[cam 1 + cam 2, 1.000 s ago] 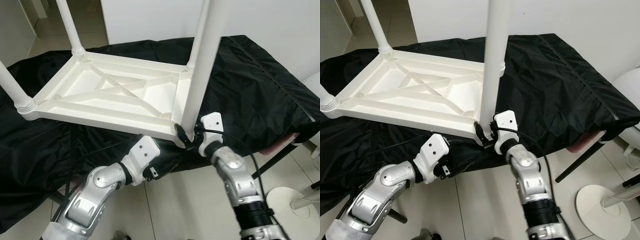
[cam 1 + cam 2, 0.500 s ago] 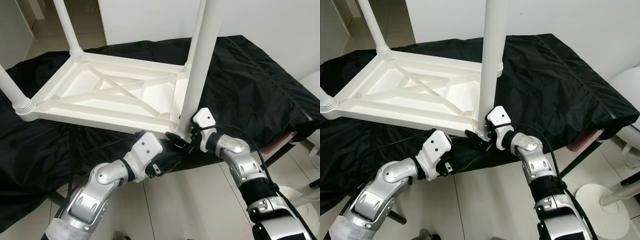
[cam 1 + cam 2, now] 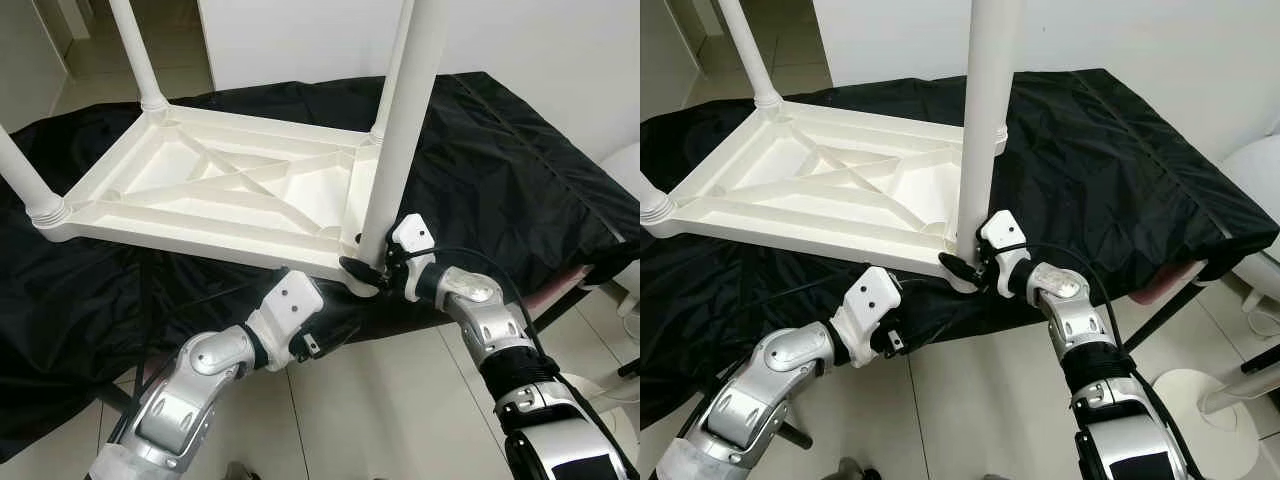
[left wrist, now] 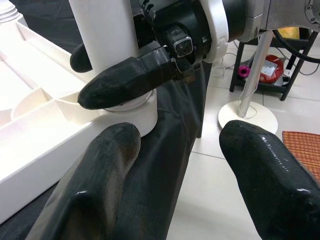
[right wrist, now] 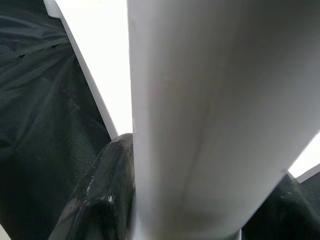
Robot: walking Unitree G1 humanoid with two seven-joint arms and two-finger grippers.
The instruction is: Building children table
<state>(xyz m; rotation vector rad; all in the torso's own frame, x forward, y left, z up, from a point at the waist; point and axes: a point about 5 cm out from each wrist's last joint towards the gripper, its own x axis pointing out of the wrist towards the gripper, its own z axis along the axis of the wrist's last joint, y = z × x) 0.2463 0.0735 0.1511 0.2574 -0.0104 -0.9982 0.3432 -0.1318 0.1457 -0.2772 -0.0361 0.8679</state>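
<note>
Head views: a white plastic children's table [image 3: 220,190] lies upside down on a counter draped in black cloth [image 3: 500,160], its legs pointing up. The nearest leg [image 3: 400,130] stands upright in the socket at the table's near right corner, at the counter's front edge. The right pincer [image 3: 362,270] is clenched around the base of this leg, one black finger on either side. The left pincer [image 3: 325,335] sits lower and to the left, below the table's front rim, against the hanging cloth.

Left wrist view: the left pincer [image 4: 175,170] is released, its two fingers [image 4: 107,165] spread wide with cloth and tiled floor between them, touching nothing. Beyond them the right pincer's finger [image 4: 125,80] presses on the leg just above the socket collar [image 4: 135,112]. A white round stand base [image 4: 247,116] rests on the floor.

Right wrist view: the leg [image 5: 210,115] runs between the two fingers [image 5: 107,185], in contact with both.
</note>
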